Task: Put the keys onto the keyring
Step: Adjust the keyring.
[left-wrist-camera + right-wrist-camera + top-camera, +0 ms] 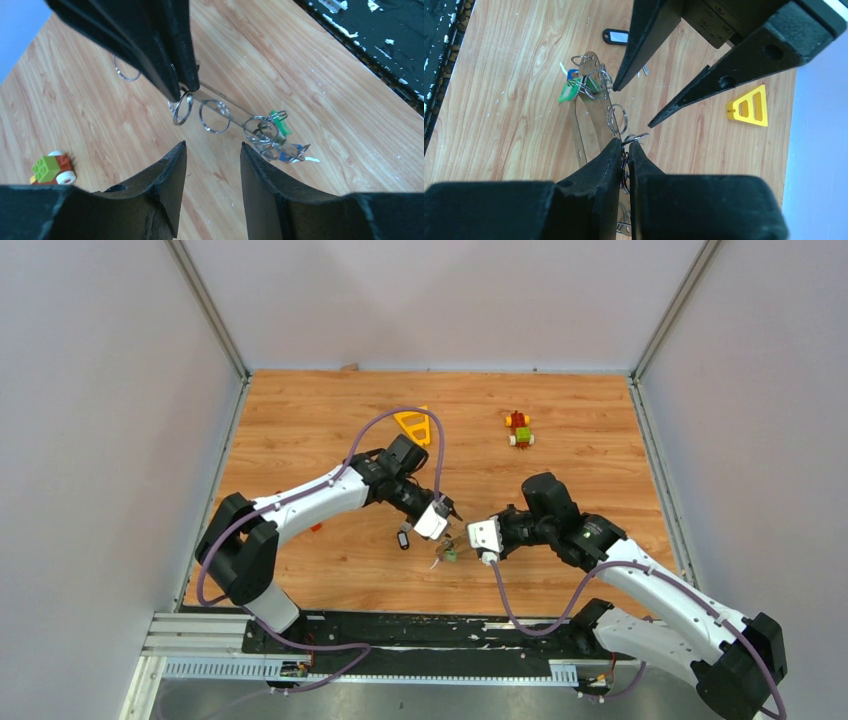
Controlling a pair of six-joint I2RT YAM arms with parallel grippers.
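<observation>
Okay, right gripper (625, 145) pinched narrow on the keyring (588, 120) | left gripper (212, 147) spread wide, empty, just beside it | green and blue keys (571, 90) hang threaded, far from my pinch | I judge black-tagged key (616, 36), beyond left fingers, remains.

White arm links (310, 502) with black joints (245, 555), looping purple cables (385, 420), and black wedge-shaped gripper fingers (165, 200).

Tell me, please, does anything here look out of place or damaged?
A black tag lies alone on the table, apart from the green and blue keys at the keyring. The black edge strip has chipped paint.
</observation>
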